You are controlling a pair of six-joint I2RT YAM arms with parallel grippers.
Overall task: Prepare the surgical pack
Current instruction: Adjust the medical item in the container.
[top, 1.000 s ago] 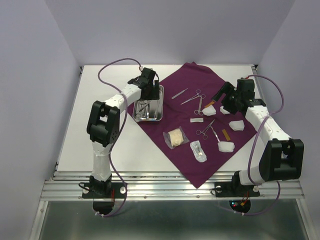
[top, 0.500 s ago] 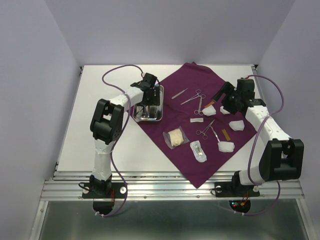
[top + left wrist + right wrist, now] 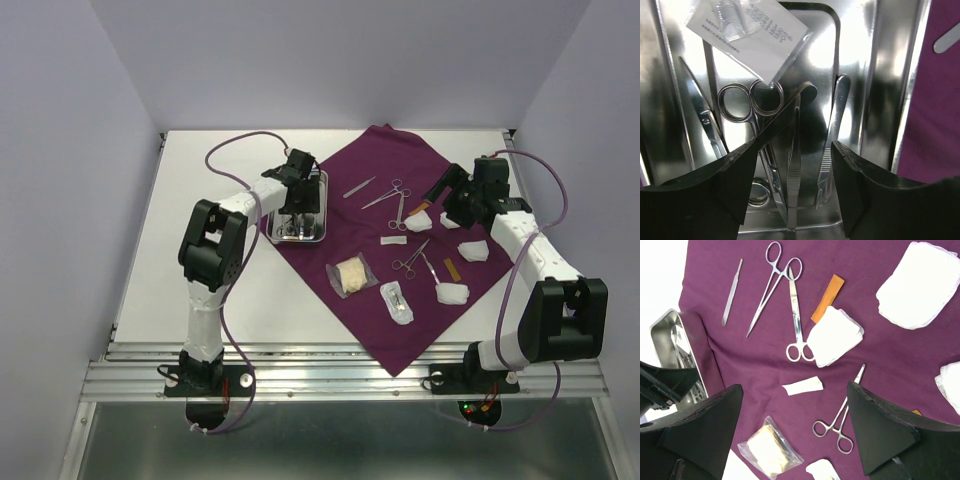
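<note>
Lying in tray [image 3: 900, 75] beneath left gripper [image 3: 794, 160], jaws apart, holding nothing: forceps [image 3: 796, 125], scissors [image 3: 752, 107]. Likely light, stiff, slick; best pinched mid-shank. Right gripper [image 3: 795, 395] wide, empty, above cloth [image 3: 900, 365].

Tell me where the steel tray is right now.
In the top view, the steel tray sits left of centre, at the left corner of the purple cloth, directly beneath the left claw.

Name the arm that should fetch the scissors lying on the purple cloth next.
Right. The right gripper hangs open over the cloth, close to the scissors. The left gripper is low over the steel tray, farther from them.
</note>
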